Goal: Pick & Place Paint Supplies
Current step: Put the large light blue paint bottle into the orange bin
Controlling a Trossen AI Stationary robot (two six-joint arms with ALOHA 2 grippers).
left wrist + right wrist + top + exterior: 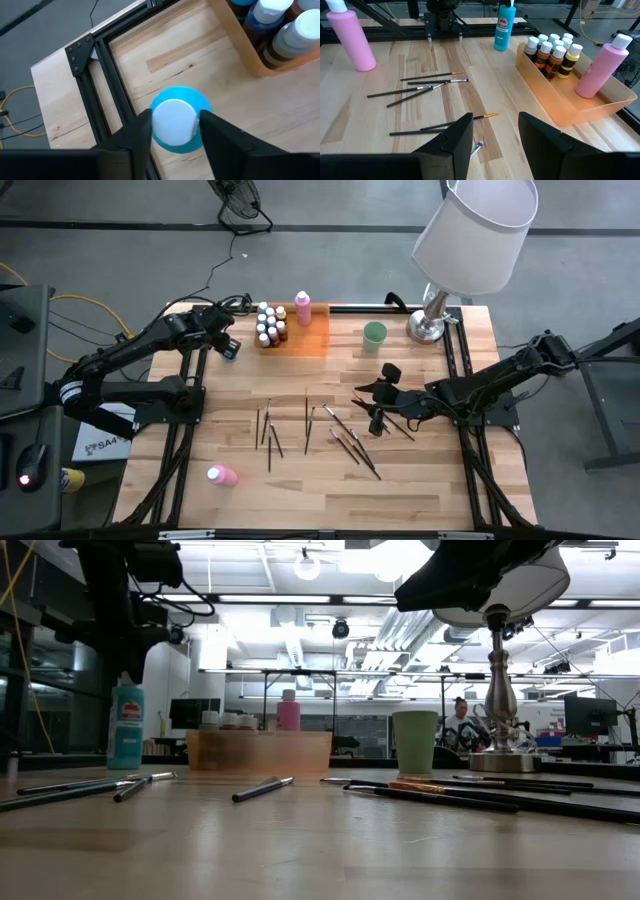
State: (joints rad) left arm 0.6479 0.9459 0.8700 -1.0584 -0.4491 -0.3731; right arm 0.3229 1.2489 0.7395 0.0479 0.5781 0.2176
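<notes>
A blue paint bottle (182, 117) with a white cap stands upright on the table at the far left, beside the orange tray (315, 340). My left gripper (174, 131) is closing on it from above. The tray holds several small white-capped bottles (269, 326) and a tall pink bottle (303, 308). Several thin dark brushes (270, 428) lie flat across the middle of the table. My right gripper (383, 398) hovers open above the right-hand brushes (427, 125), holding nothing. Another pink bottle (222, 475) is at the near left. My left gripper has the blue bottle's white cap (172, 122) between its two fingers, one on each side. The fingers (140, 132) slant down at it from above. The bottle stands upright with its base on the table (125, 762).
A pale green cup (374, 333) stands right of the tray, and a lamp (432, 325) with a white shade at the far right corner. Black frame rails (107, 85) run along the table's left and far edges. Bare wood lies along the near edge.
</notes>
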